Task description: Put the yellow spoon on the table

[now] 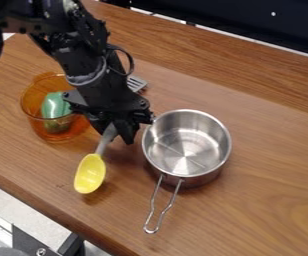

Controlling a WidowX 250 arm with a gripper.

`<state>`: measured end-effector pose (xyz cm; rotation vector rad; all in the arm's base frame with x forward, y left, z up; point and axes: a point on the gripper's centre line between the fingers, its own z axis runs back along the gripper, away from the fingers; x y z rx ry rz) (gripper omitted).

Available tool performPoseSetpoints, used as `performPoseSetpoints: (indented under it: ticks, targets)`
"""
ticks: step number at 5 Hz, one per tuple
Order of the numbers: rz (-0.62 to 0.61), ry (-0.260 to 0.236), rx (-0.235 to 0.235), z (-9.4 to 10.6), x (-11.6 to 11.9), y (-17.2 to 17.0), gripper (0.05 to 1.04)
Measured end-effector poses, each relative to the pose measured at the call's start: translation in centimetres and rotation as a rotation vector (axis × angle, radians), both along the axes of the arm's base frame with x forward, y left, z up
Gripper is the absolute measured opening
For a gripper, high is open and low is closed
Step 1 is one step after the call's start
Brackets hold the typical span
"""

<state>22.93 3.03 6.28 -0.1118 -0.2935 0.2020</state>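
The black gripper (120,134) hangs over the wooden table (263,200), between the orange pot and the metal pan. It is shut on the grey handle of the yellow spoon (90,174), near the handle's upper end, which the gripper partly hides. The spoon's yellow bowl points down toward the table's front edge, and a shadow lies on the wood just beside it. Whether its tip touches the wood, I cannot tell.
Close to the gripper's right is a steel pan (187,145), its wire handle toward the front. A translucent orange pot (33,107) holding a green object (55,106) stands at the left. Behind the arm lies a slotted metal utensil (136,83).
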Motion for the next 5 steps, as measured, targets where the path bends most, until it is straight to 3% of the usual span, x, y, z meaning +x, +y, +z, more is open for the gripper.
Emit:
performPoseSetpoints:
  ticks: [2,3,4,5]
  targets:
    - [0.045,-0.015,0.021,-0.38,0.56,0.12,0.354]
    - [0.072,-0.017,0.029,-0.64,0.85,0.07,0.506]
    - [0.108,-0.025,0.031,-0.33,1.23,0.17,0.787]
    - [0.12,-0.012,0.018,-0.05,1.3,0.09,0.994]
